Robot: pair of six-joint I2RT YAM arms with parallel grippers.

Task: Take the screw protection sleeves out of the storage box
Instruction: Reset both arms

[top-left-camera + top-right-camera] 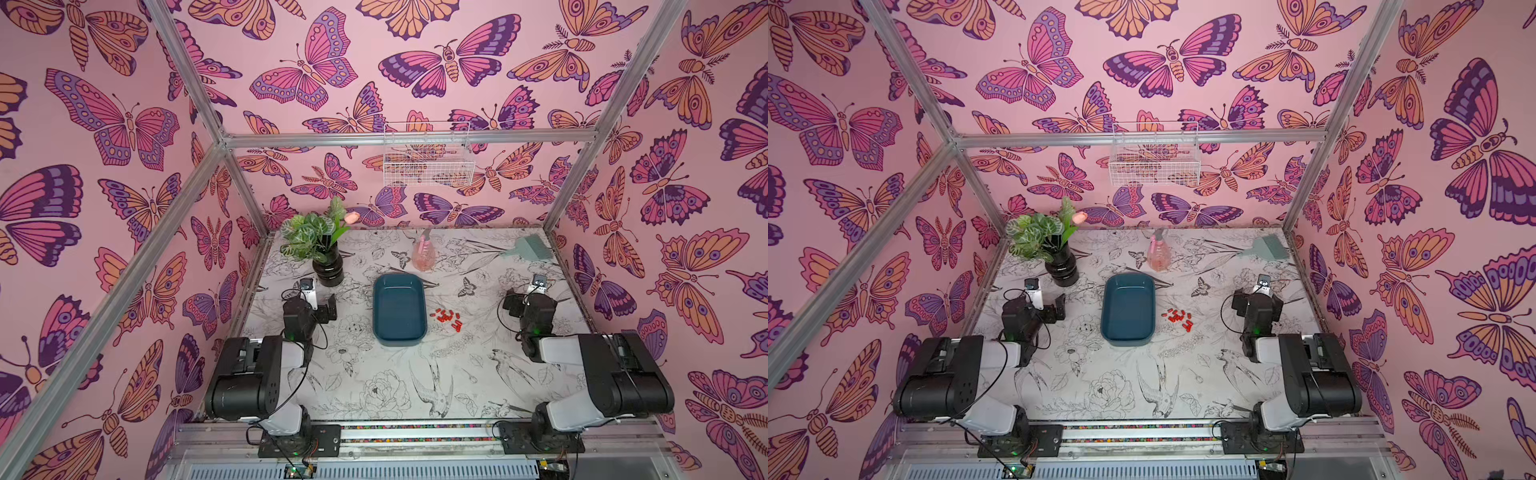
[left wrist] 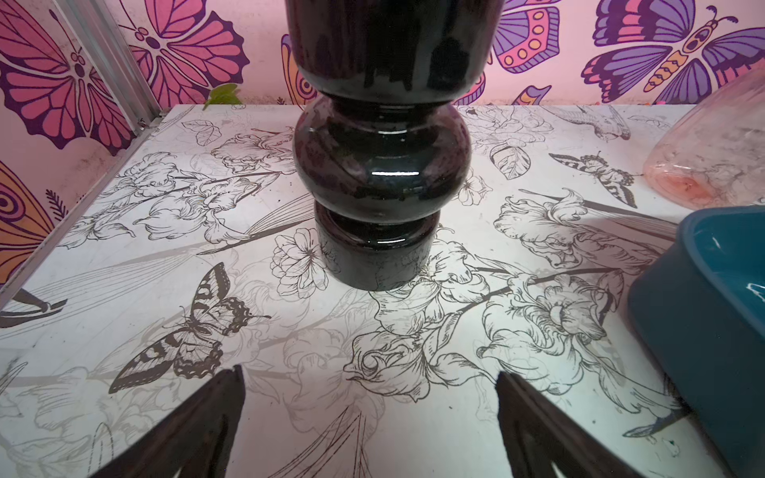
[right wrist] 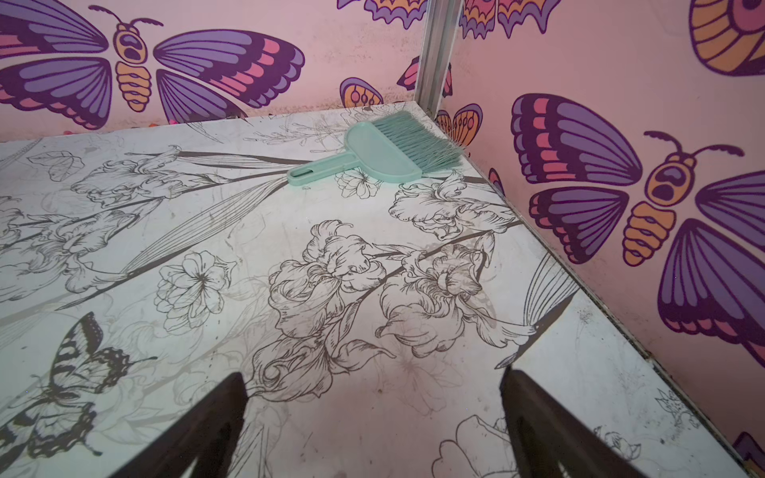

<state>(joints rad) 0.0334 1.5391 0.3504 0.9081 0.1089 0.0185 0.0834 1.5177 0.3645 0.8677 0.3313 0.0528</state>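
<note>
The storage box (image 1: 399,309) (image 1: 1128,309), a shallow teal tray, stands mid-table, and its inside shows only bare floor in both top views. Several red-orange screw protection sleeves (image 1: 446,318) (image 1: 1179,318) lie loose on the table just right of the box. My left gripper (image 1: 319,299) (image 2: 369,372) hovers left of the box, open with nothing between its fingers, facing the black vase. The box's corner (image 2: 712,310) shows in the left wrist view. My right gripper (image 1: 534,291) (image 3: 374,372) is open over bare table, right of the sleeves.
A black vase (image 1: 328,266) (image 2: 381,165) with a plant stands behind the left gripper. A pink spray bottle (image 1: 424,251) stands behind the box. A green brush (image 1: 528,247) (image 3: 372,157) lies in the back right corner. A white wire basket (image 1: 428,158) hangs on the back wall.
</note>
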